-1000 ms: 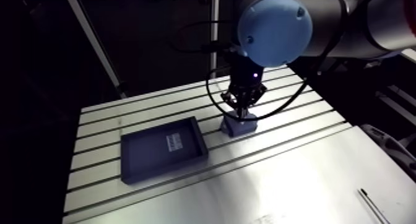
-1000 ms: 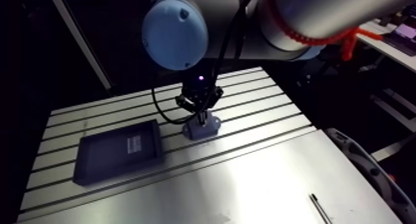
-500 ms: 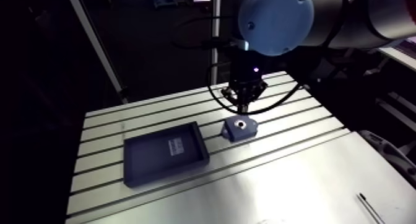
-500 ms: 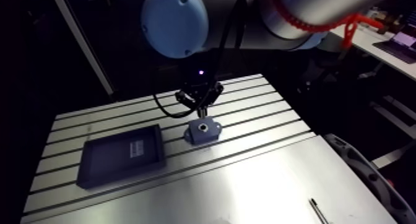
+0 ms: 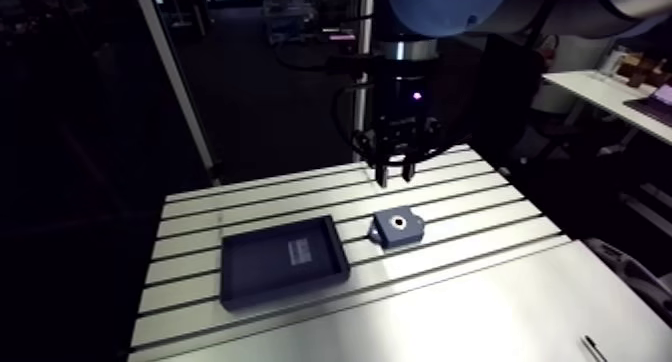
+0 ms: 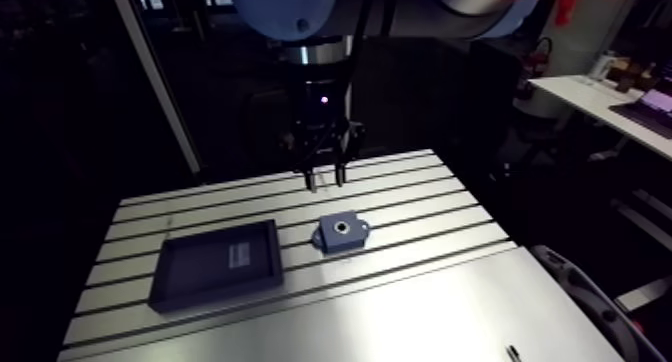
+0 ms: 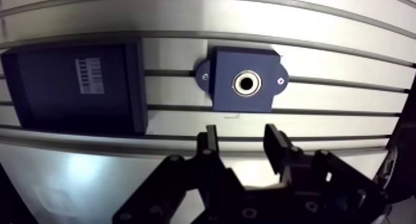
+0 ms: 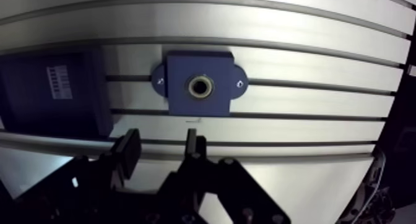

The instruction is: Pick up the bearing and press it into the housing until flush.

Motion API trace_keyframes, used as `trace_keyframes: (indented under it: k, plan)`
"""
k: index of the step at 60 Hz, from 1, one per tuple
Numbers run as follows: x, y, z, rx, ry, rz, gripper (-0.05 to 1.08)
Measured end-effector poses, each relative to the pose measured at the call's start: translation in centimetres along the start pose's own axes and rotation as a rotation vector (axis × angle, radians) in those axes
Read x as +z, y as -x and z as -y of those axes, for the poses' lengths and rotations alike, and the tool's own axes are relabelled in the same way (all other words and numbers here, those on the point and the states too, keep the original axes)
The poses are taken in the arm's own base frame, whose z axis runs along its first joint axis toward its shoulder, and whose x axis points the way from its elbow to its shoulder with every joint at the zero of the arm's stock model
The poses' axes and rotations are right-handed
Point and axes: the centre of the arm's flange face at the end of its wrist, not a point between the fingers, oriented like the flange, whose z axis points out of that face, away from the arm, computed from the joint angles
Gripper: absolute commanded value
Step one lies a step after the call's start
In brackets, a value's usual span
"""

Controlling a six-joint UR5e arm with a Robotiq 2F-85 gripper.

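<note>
The black two-finger gripper point(image 7: 240, 137) hangs above the slotted aluminium tabletop point(image 7: 309, 22). Its fingers point(image 7: 277, 143) are spread apart with nothing between them. Ahead of them in the wrist view sits the dark-blue square housing point(image 7: 244, 84), which has a small screw ear on each side. The bearing point(image 7: 247, 83), a silvery metal ring, sits in its central bore. It looks level with the blue face, though the downward view cannot confirm that it is truly flush. Just beside the housing lies a shallow dark rectangular tray point(image 7: 74, 87) with a white label point(image 7: 90, 76); nothing else shows inside it.

By my reading the pressing is done or nearly done, so what remains is a check.

- **Centring:** If another push is needed, the gripper should be centred over the ring, because here it sits off to one side of the bore.
- **Pressing:** The fingers should be brought together to make a flat pad and come straight down along the bore axis, with the load on the ring and not the hole.
- **Main risk:** A tilted push could cock the bearing or slide the housing, which does not look clamped, along the slots.
</note>
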Motion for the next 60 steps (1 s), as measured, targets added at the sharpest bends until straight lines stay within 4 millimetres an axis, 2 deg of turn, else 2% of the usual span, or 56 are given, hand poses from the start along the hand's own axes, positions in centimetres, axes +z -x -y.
trace_keyframes:
  k: [35,60]
  plan:
    - [-9.7,2.3,5.3,0.007,-0.011,0.004,0.00]
    - [-17.2,3.3,6.9,0.014,0.000,-0.076,0.01]
